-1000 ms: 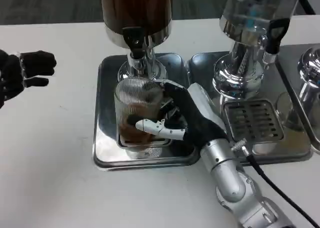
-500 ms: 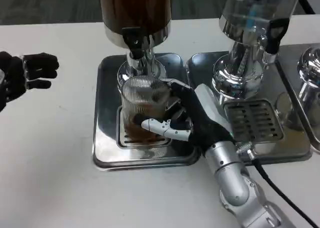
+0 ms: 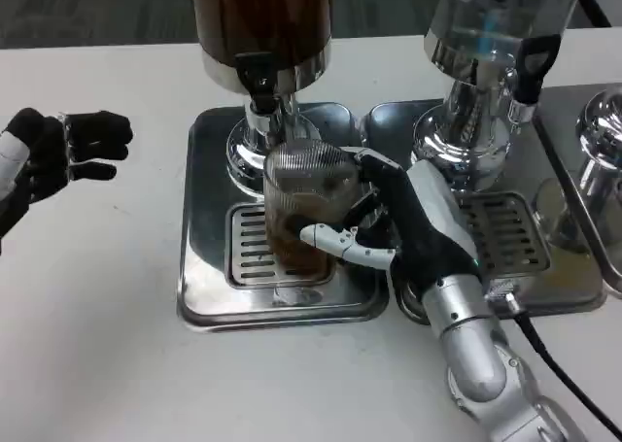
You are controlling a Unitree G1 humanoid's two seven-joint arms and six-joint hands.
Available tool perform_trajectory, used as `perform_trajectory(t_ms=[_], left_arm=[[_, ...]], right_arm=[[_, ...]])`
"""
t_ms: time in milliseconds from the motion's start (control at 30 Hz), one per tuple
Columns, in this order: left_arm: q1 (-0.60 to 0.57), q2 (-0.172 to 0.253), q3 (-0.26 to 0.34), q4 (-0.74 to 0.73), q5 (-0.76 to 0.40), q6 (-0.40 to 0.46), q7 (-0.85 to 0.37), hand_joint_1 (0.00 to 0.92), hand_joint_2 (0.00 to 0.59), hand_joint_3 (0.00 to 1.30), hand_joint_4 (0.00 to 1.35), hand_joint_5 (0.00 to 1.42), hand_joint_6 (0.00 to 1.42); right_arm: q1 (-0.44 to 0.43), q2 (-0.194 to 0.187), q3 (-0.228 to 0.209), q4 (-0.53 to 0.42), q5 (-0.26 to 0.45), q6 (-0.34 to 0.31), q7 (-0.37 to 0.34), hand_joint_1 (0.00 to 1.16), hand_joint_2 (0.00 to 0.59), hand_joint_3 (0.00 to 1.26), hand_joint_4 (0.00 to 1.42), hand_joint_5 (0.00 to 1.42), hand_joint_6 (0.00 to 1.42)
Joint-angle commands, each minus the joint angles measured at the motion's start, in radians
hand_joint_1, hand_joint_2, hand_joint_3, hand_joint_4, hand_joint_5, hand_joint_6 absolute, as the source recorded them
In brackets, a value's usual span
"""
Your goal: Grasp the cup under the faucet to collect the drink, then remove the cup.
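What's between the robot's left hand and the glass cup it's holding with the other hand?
In the head view, bare white table, then the rim and slotted grate of the silver drip tray, lie between the left hand and the ribbed glass cup.

The single head view looks steeply down, close in, at the white table before the robot.

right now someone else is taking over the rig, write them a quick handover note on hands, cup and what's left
Right hand: grips the ribbed cup, fingers wrapped around its front.
Left hand: holds nothing, hovers over the table at far left.
Cup: holds brown drink, sits over the drip tray, a little to the right of the brown dispenser's faucet.
Done: cup grasped, drink collected.
Left: carry the cup clear of the tray.
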Motion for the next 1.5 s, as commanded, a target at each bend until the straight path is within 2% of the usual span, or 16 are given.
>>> perform_trajectory(t_ms=[33, 233, 400, 733, 1033, 1200, 1300, 1500], left_arm=[[0.007, -0.009, -0.013, -0.004, 0.015, -0.020, -0.007, 0.000, 0.106, 0.38, 0.29, 0.27, 0.32], [0.009, -0.016, -0.024, -0.008, 0.025, -0.032, -0.005, 0.000, 0.106, 0.38, 0.29, 0.27, 0.32], [0.018, -0.019, -0.050, -0.024, 0.059, -0.088, -0.001, 0.000, 0.105, 0.38, 0.29, 0.26, 0.32], [0.026, -0.033, -0.074, -0.027, 0.086, -0.143, 0.008, 0.000, 0.114, 0.38, 0.27, 0.26, 0.30], [0.063, -0.015, -0.142, -0.078, 0.216, -0.326, 0.067, 0.000, 0.112, 0.29, 0.17, 0.20, 0.27], [0.081, 0.002, -0.159, -0.082, 0.263, -0.381, 0.112, 0.000, 0.113, 0.24, 0.13, 0.17, 0.23], [0.090, 0.016, -0.165, -0.082, 0.288, -0.408, 0.140, 0.000, 0.123, 0.21, 0.06, 0.10, 0.20], [0.120, 0.053, -0.171, -0.084, 0.349, -0.460, 0.212, 0.000, 0.108, 0.15, 0.00, 0.03, 0.15]], right_arm=[[0.006, -0.002, -0.023, -0.051, 0.009, -0.002, -0.020, 0.69, 0.226, 0.47, 0.63, 0.76, 1.06], [0.026, -0.010, -0.033, -0.094, -0.002, 0.008, -0.025, 0.69, 0.227, 0.48, 0.64, 0.77, 1.07], [0.050, -0.032, -0.048, -0.159, -0.016, 0.035, -0.019, 0.68, 0.235, 0.48, 0.64, 0.78, 1.08], [0.105, -0.068, -0.063, -0.278, -0.024, 0.095, 0.008, 0.68, 0.236, 0.49, 0.65, 0.79, 1.09], [0.137, -0.079, -0.068, -0.337, -0.022, 0.121, 0.031, 0.68, 0.236, 0.49, 0.65, 0.79, 1.10], [0.155, -0.083, -0.069, -0.378, -0.025, 0.139, 0.046, 0.68, 0.236, 0.49, 0.65, 0.79, 1.10], [0.165, -0.085, -0.070, -0.399, -0.026, 0.148, 0.053, 0.68, 0.236, 0.49, 0.65, 0.79, 1.10], [0.183, -0.087, -0.074, -0.435, -0.024, 0.160, 0.066, 0.68, 0.236, 0.49, 0.65, 0.79, 1.10]])
